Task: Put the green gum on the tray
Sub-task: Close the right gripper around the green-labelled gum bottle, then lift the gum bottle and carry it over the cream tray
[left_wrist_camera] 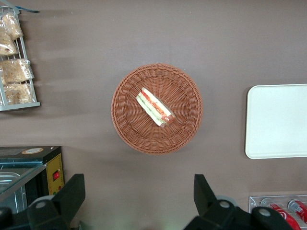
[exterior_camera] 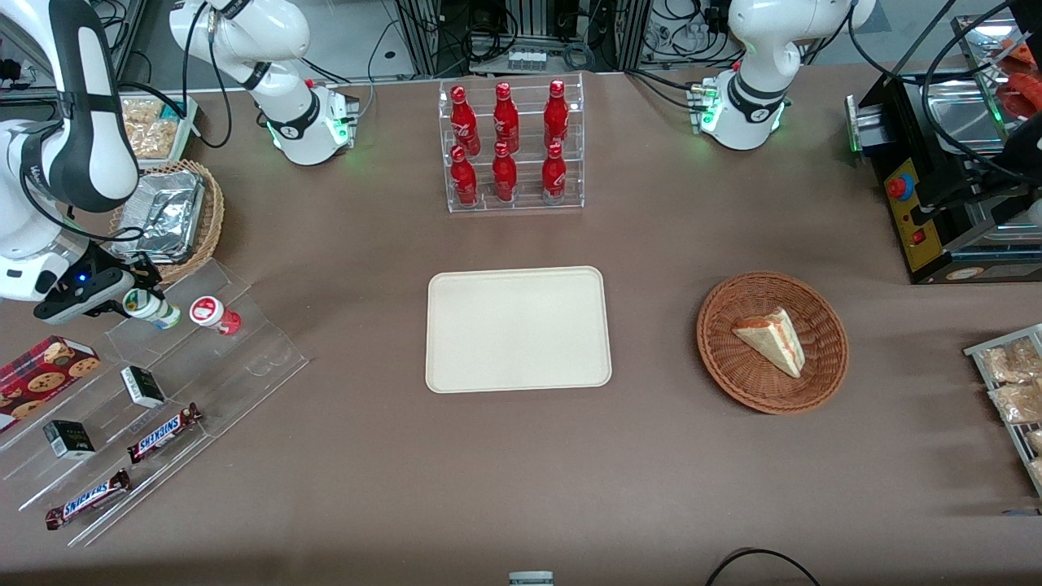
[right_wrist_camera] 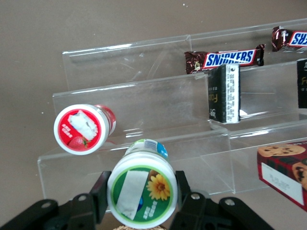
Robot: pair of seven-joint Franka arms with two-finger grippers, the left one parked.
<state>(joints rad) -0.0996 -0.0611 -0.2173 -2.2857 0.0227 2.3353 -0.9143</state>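
The green gum (exterior_camera: pixel 152 308), a small white bottle with a green label, is tilted at the top step of a clear acrylic stand (exterior_camera: pixel 163 391), toward the working arm's end of the table. My gripper (exterior_camera: pixel 137 298) is shut on it. In the right wrist view, black fingers (right_wrist_camera: pixel 100 191) press both sides of the green gum (right_wrist_camera: pixel 142 195), whose round lid shows green with a yellow flower. The cream tray (exterior_camera: pixel 518 329) lies flat mid-table, well away from the gripper, with nothing on it. The tray's (left_wrist_camera: pixel 278 120) edge also shows in the left wrist view.
A red-lidded gum bottle (exterior_camera: pixel 213 314) lies right beside the green one. The stand also holds Snickers bars (exterior_camera: pixel 163 432), small black boxes (exterior_camera: pixel 142 387) and a cookie box (exterior_camera: pixel 45 370). A cola rack (exterior_camera: pixel 511 146) and a sandwich basket (exterior_camera: pixel 772 342) flank the tray.
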